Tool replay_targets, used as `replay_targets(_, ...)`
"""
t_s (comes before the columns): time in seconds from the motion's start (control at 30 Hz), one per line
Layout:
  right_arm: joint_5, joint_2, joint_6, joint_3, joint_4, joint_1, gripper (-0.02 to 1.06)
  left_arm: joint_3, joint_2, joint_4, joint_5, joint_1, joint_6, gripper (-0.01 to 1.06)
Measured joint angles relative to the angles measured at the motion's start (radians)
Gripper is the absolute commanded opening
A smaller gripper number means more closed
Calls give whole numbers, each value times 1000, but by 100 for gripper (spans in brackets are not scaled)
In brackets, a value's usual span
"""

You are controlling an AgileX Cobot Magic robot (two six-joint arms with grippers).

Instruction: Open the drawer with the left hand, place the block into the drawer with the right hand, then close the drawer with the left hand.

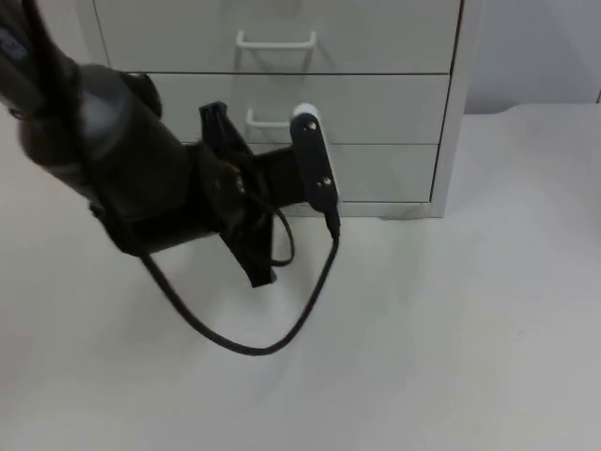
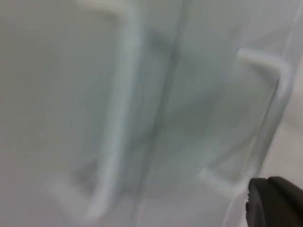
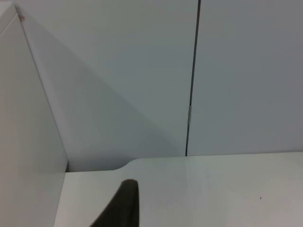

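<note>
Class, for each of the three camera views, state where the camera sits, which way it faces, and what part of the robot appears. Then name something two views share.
Top view: fixed above, looking down and forward at the table and drawer unit; the left arm reaches toward the handles.
Left wrist view: on the left arm, close to the drawer fronts; handle, fingertip.
Right wrist view: on the waiting right arm, facing the wall; fingertip.
Shared: top and left wrist views both show the white handles.

Drawer cabinet [image 1: 394, 113]: smooth matt white fronts, look of painted board. Handles [image 1: 275, 41]: white, smooth, plastic-looking. Table [image 1: 451, 329]: matt white, smooth. Partition wall [image 3: 246, 71]: matt grey panels.
</note>
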Motion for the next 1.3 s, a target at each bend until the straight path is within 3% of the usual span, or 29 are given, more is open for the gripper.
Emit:
replay_targets(0.23,0,0,0,0,0,0,103,200,-179,-12,-26,-42,10,0)
replay_targets(0.37,0,0,0,0,0,0,103,252,-276,-72,-25,-64,56,0)
replay_targets(0.73,0,0,0,0,0,0,103,259,-672,-369,-22,-77,230,0)
replay_targets(1.07,0,0,0,0,0,0,103,261,-827,-586,6,-81,251,0)
replay_targets(1.17,0,0,0,0,0,0,103,259,-854,-791,8,-81,415,0)
replay_targets(1.2,0,0,0,0,0,0,103,259,-854,-791,8,-81,415,0)
replay_targets(1.23,0,0,0,0,0,0,103,252,-858,-903,10,-81,510,0)
replay_targets(1.3,0,0,0,0,0,0,103,248,-863,-950,10,-86,538,0)
